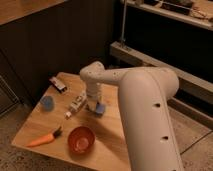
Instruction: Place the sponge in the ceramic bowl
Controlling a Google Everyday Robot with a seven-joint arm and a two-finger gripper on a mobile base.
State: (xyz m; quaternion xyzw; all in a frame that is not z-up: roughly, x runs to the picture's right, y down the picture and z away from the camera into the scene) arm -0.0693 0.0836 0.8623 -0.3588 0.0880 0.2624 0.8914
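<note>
On the tabletop (pixel 50 125), the gripper (pixel 94 105) sits over the sponge (pixel 100 109), just past the ceramic bowl (pixel 81 139), jaws I cannot tell, so pinch its middle well.

No writing, label, brand or number can be read on anything here.

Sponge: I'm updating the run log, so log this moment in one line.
gripper: raised over sponge | sponge: not in ceramic bowl | ceramic bowl: apart, nearer camera
</note>
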